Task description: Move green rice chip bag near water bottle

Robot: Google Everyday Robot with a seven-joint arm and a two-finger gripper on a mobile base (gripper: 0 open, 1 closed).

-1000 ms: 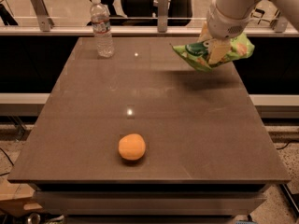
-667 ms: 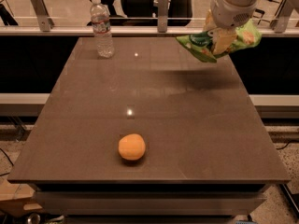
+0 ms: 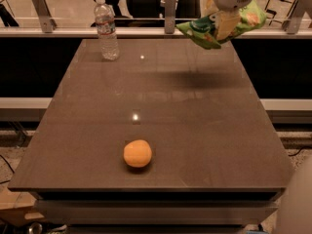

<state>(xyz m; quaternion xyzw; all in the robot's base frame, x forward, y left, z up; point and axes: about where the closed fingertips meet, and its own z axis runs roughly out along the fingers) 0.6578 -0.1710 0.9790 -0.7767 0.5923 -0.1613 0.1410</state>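
The green rice chip bag (image 3: 201, 29) hangs in the air above the table's far right part, held by my gripper (image 3: 224, 23), which is shut on its middle. The bag's shadow falls on the tabletop below it. The water bottle (image 3: 106, 29), clear with a white cap, stands upright at the far left of the table, well to the left of the bag.
A round orange fruit (image 3: 137, 153) lies near the table's front edge, left of centre. The brown table (image 3: 195, 130) has a railing with metal posts (image 3: 169, 9) behind its far edge. Part of the robot's body shows at the bottom right corner.
My gripper has lifted the bag higher and carried it a little away from the camera, toward the far edge. The bottle and the orange have not moved.
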